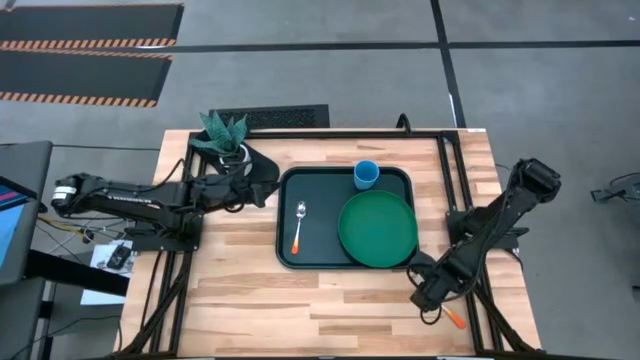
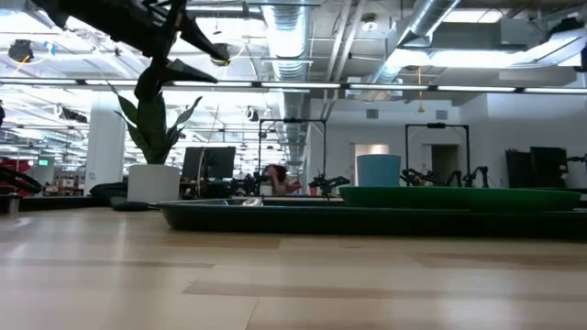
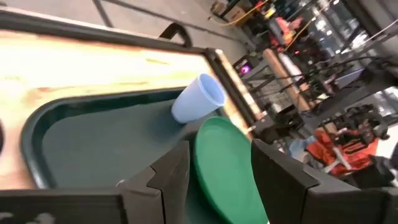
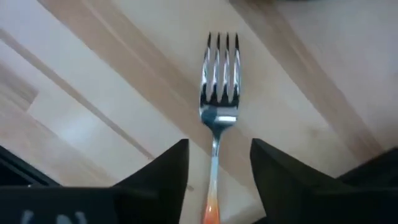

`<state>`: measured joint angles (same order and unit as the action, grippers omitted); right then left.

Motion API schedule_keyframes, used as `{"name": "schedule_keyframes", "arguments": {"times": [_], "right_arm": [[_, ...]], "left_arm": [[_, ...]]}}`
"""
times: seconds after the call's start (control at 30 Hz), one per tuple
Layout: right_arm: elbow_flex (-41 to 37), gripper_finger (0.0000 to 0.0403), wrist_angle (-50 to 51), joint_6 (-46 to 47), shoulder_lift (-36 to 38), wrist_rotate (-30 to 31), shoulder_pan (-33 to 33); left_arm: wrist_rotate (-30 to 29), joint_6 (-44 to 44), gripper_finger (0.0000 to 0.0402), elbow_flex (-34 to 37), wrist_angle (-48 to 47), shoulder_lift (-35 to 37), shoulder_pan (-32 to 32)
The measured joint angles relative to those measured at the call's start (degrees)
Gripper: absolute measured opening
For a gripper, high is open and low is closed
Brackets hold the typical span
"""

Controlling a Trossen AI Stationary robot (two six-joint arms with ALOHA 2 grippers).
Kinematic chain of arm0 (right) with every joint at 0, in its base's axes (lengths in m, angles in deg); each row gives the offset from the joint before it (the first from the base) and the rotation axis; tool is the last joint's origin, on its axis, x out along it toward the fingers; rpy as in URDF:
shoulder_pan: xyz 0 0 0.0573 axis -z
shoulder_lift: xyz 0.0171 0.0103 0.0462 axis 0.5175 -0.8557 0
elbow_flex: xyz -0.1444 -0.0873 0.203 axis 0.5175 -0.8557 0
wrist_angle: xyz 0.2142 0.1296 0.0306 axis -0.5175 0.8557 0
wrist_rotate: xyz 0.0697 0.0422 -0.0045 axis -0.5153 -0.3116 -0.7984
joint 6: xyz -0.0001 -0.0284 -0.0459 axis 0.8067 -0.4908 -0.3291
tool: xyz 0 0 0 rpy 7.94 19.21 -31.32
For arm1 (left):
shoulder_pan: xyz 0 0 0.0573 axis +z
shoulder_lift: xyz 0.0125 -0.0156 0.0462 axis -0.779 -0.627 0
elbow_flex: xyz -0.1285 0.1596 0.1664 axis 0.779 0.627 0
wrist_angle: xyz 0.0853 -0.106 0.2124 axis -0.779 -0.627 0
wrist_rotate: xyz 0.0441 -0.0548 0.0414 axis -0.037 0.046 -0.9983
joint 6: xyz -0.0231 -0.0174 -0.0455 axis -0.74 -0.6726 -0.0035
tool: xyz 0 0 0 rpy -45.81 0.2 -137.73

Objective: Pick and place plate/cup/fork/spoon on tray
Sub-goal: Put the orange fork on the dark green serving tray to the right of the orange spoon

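Observation:
The dark tray [image 1: 325, 192] lies mid-table. On it rest the green plate [image 1: 377, 228] at its right, the light-blue cup [image 1: 366, 175] upright in its far right corner, and the spoon [image 1: 299, 228] at its left. The fork [image 4: 217, 106] lies flat on the wood near the table's front right, and its orange handle [image 1: 455, 318] sticks out from under my right gripper [image 1: 428, 292]. That gripper [image 4: 219, 180] is open, with one finger on either side of the fork's handle. My left gripper [image 1: 265, 185] is open and empty by the tray's far left corner.
A potted plant [image 1: 225, 140] in a white pot [image 2: 153, 181] stands at the table's far left, close behind my left gripper. Black frame rails [image 1: 450, 170] run along the table's right side. Bare wood [image 1: 300, 310] lies in front of the tray.

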<state>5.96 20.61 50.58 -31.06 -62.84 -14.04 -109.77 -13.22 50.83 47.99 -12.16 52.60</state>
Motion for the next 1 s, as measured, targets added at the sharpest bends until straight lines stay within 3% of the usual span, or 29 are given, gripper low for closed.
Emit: {"name": "schedule_keyframes", "arguments": {"times": [0.27,0.63,0.8,1.0], "right_arm": [[-2.0,0.0279,-2.1,-1.3,-1.4,0.0,0.3],[-1.9,0.029,-3.0,-1.2,-10.9,-0.1,0.2],[-0.7,0.0266,-1.7,-1.2,-13.1,-0.4,0.3],[1.0,0.0178,2.5,-1.0,-13.7,-0.1,0.4]], "left_arm": [[0.4,-3.2,0.0157,0.0,-4.0,-0.6,0.0],[0.0,-3.6,0.0157,0.0,-4.6,-1.3,0.0],[0.0,-3.6,0.0157,0.0,-4.7,-1.3,0.0],[-0.1,-3.7,0.0157,0.0,-5.0,-1.3,0.0]]}}
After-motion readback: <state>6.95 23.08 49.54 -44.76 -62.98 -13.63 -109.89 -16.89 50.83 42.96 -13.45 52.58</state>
